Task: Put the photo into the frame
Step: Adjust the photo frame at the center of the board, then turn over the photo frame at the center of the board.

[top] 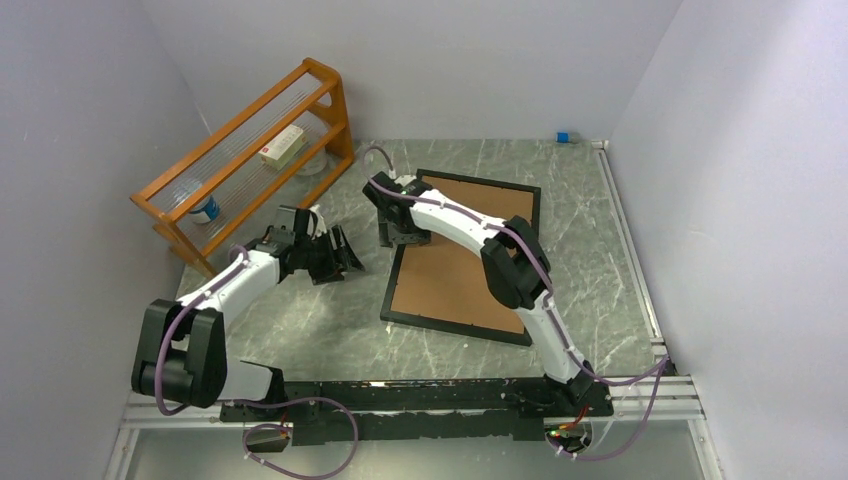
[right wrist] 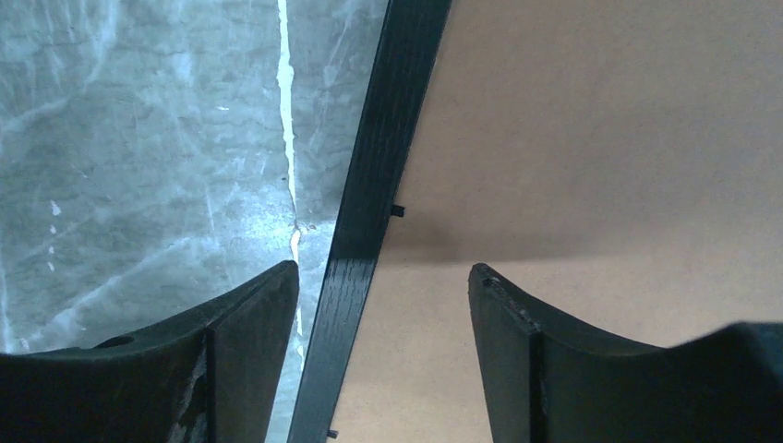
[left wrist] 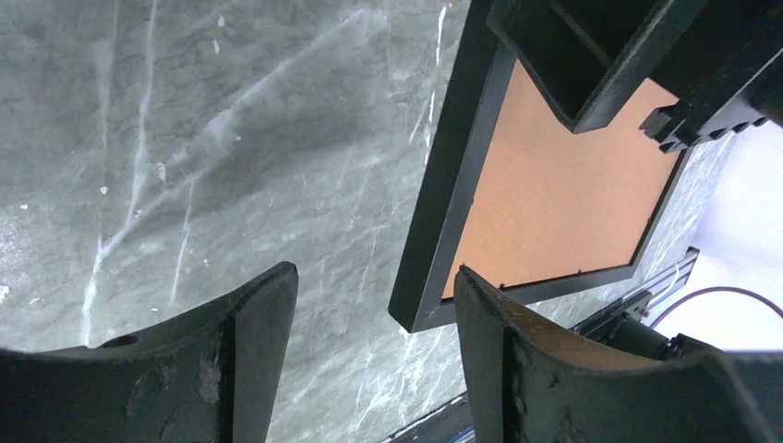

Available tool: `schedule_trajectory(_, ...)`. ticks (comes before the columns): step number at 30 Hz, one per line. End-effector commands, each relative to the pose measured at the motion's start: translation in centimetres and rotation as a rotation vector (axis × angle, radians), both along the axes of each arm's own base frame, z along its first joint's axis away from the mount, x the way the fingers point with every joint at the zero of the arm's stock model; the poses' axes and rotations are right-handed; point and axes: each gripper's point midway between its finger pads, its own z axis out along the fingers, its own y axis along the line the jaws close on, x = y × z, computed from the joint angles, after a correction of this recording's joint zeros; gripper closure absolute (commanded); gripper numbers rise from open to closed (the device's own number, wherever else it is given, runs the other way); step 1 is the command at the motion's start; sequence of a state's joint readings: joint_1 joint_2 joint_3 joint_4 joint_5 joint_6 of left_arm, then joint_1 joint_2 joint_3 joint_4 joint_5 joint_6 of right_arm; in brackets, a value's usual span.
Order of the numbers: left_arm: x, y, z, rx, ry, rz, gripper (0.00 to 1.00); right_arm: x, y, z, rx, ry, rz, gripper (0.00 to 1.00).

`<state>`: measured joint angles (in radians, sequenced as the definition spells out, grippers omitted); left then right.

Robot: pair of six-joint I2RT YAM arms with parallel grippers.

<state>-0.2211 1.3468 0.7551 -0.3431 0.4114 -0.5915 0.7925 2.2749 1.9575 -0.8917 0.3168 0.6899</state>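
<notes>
The frame (top: 455, 328) lies flat in the middle of the table, its thin black border around a brown backing board (top: 460, 280) that faces up. The photo shows in no view. My right gripper (top: 398, 238) hangs over the frame's left edge. In the right wrist view this gripper (right wrist: 383, 269) is open, with the black border (right wrist: 369, 185) running between its fingers and the board (right wrist: 600, 138) on the right. My left gripper (top: 340, 258) sits left of the frame. It is open and empty (left wrist: 374, 272), with the frame's near corner (left wrist: 434, 231) just beyond its fingertips.
An orange wooden rack (top: 250, 160) stands at the back left, holding a white box (top: 283, 147) and a blue-and-white tub (top: 205, 210). A small blue item (top: 563, 137) sits at the back wall. A white rail (top: 625, 230) runs along the table's right edge.
</notes>
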Motion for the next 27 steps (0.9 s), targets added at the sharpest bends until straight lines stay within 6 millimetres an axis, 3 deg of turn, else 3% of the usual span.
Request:
schedule_trajectory(1, -0.5, 0.5, -0.3, -0.010, 0.021, 0.037, 0.32, 0.1, -0.3, 0.6, -0.043, 0.008, 0.004, 0.33)
schedule_trajectory(5, -0.4, -0.1, -0.2, -0.041, 0.024, 0.022, 0.32, -1.0, -1.1, -0.6, -0.105, 0.044, 0.001, 0.40)
schedule_trajectory(13, 0.1, -1.0, -0.7, -0.089, 0.041, 0.011, 0.32, -4.2, -4.0, -1.6, -0.175, 0.126, -0.006, 0.67)
schedule_trajectory(21, 0.4, -3.1, -1.1, -0.209, 0.067, -0.062, 0.32, -8.1, -6.1, -2.5, -0.093, 0.221, -0.087, 0.73)
schedule_trajectory(27, -0.4, -5.1, -1.9, -0.325, 0.157, -0.150, 0.34, -8.1, -6.6, -3.9, -0.064, 0.274, -0.149, 0.70)
